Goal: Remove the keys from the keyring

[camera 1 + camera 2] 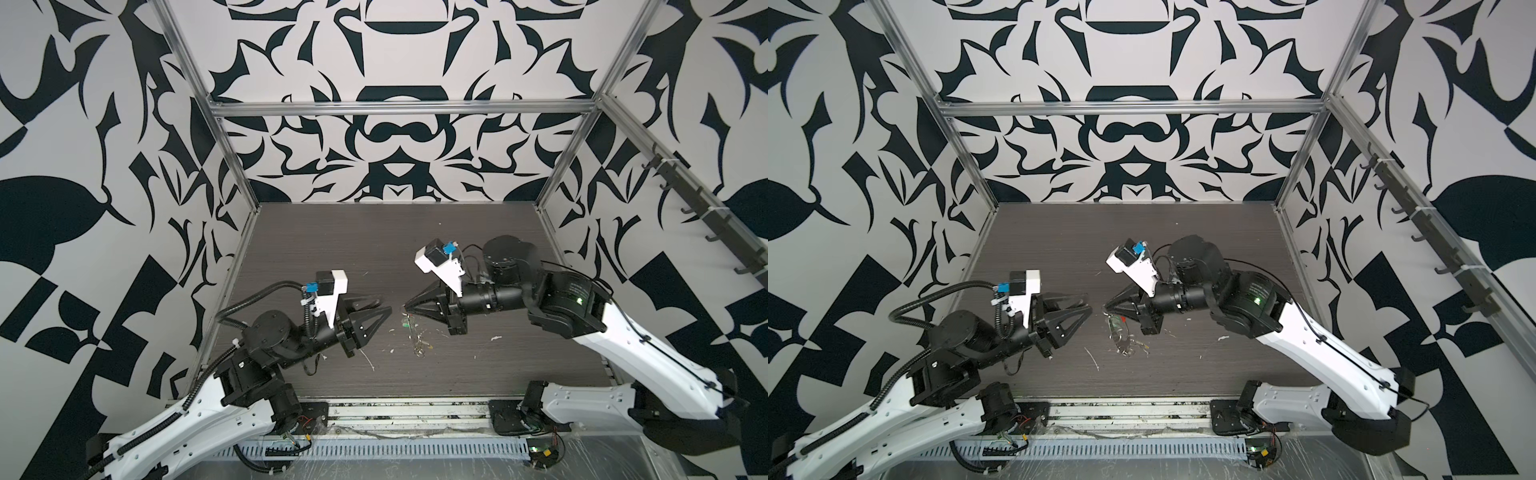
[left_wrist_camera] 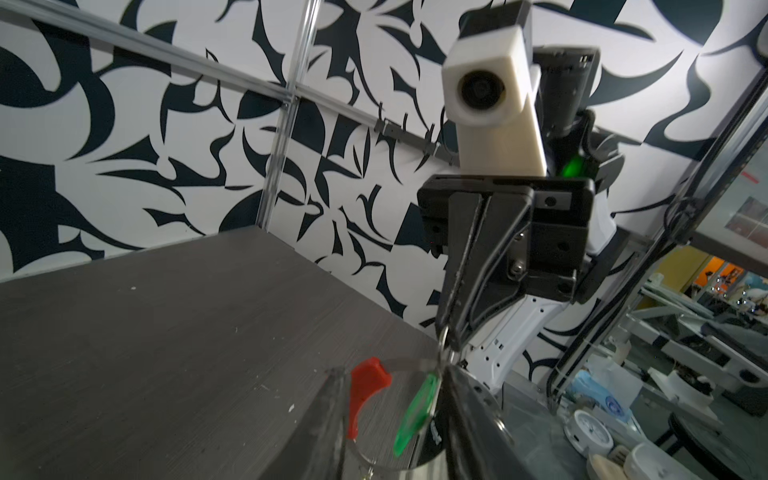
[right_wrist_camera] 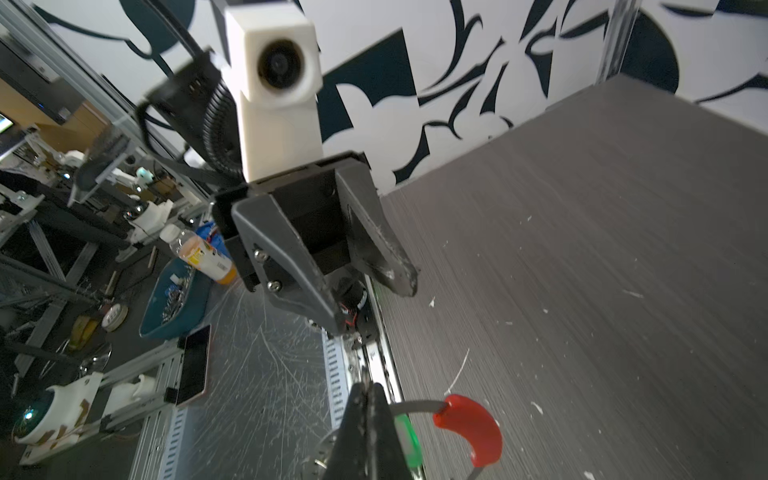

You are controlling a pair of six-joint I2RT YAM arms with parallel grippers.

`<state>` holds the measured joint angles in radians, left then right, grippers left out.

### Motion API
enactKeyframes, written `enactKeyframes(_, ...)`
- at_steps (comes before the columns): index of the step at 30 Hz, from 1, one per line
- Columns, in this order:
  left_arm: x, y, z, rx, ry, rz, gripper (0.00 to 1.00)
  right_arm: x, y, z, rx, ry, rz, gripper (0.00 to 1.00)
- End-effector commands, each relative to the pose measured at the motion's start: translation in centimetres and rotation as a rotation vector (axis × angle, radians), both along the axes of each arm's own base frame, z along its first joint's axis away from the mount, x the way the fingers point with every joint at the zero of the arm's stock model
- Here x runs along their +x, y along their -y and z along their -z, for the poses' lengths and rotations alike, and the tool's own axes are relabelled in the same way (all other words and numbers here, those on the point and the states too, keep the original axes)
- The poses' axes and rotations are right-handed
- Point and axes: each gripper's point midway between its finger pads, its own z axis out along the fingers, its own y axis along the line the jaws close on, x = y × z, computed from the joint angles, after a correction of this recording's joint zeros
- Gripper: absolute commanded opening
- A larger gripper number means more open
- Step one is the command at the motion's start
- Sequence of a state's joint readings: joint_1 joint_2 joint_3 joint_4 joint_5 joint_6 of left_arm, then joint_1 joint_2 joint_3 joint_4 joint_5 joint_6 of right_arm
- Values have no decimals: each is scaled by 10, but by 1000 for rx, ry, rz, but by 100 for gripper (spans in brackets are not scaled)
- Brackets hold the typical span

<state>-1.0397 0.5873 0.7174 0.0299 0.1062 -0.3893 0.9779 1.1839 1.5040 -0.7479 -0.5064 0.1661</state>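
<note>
The keyring [image 2: 399, 362], a thin grey wire hoop with a red sleeve [image 2: 368, 388], hangs from my right gripper [image 3: 365, 386]. That gripper is shut on the wire right beside a green tag [image 3: 405, 440]. In both top views the hoop [image 1: 415, 332] [image 1: 1119, 332] dangles under the right gripper [image 1: 405, 307], and its low end is well above the table. Small silver key parts and a yellow fleck [image 1: 422, 351] show there, too small to make out. My left gripper [image 2: 390, 370] faces it, open. Its fingers [image 2: 328, 415] stop short of the hoop, touching nothing.
White flecks [image 1: 370, 361] are scattered over the dark wood-grain table [image 1: 332, 249]. Aluminium posts [image 1: 232, 166] and patterned walls close three sides. A rail of hooks [image 1: 706, 216] runs along the right wall. A metal rail [image 1: 395, 415] lies at the front edge.
</note>
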Motion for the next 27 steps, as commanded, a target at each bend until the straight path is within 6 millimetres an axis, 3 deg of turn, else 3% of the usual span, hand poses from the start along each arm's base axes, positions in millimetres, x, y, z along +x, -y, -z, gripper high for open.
enactKeyframes(1, -10, 9, 7, 63, -5, 82, 37, -11, 10, 9, -91, -3, -56, 0)
enactKeyframes(13, -11, 18, 20, 117, -42, 112, 24, -12, 12, 0, -87, 11, -60, 0)
enactKeyframes(27, -16, 25, 18, 116, -39, 160, 26, -16, 8, -4, -93, 8, -95, 0)
